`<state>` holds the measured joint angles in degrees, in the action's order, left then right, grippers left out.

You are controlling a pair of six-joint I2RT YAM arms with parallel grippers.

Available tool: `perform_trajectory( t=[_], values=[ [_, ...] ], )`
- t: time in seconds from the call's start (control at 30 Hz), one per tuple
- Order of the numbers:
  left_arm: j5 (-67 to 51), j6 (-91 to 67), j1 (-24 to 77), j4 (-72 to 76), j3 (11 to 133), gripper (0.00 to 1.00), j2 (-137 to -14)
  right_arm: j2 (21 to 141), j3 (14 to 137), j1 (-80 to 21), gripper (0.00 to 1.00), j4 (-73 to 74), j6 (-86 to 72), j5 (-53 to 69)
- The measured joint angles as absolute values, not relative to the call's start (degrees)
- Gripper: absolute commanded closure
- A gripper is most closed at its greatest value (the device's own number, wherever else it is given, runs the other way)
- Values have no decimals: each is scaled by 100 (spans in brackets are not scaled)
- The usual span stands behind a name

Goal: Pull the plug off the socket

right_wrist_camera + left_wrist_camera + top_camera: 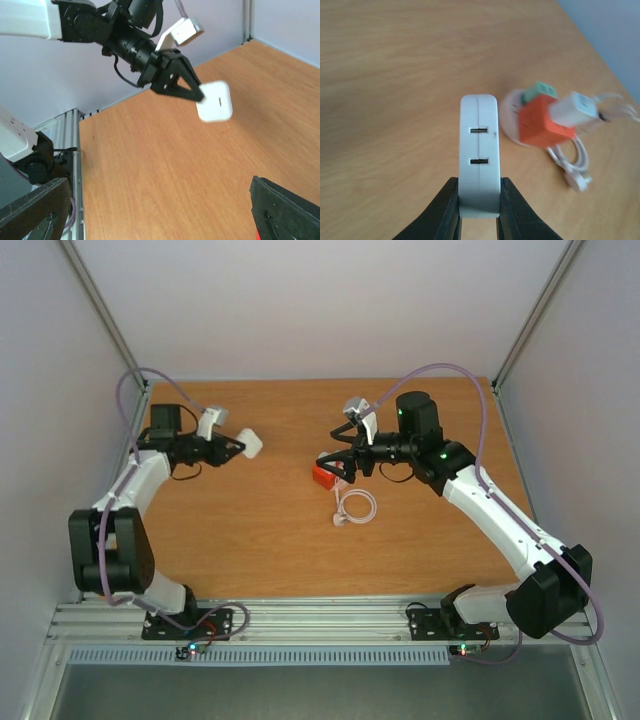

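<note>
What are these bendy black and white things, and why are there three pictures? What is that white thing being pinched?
They are a robot's left arm and right arm, bolted to a metal rail beside a wooden table. One picture looks down from above; the other two come from small cameras on each arm's wrist. The left gripper is pinching a white block with two slots, held above the table. The right gripper is open, high above a red cube. The cube sits on a round pale socket, beside a coiled white cable.

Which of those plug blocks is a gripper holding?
The white plastic block with two slots, pinched in the left gripper; the red plastic cube and green block lie ungripped.
</note>
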<state>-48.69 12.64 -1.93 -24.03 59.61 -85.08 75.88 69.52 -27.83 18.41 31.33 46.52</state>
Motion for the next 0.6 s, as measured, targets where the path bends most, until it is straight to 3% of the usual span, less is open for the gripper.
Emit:
perform_trajectory(
  t=[0.33, 0.6],
  values=[
    [-4633, 631, -1555, -2545, 7773, 85, -10724, 7653, 6952, -2705, 2, 1881, 3096, 4469],
    [-4475, 325, -2064, -2720, 8757, 85, -11819, 7817, 6952, -2705, 2, 2032, 3199, 4407]
  ],
)
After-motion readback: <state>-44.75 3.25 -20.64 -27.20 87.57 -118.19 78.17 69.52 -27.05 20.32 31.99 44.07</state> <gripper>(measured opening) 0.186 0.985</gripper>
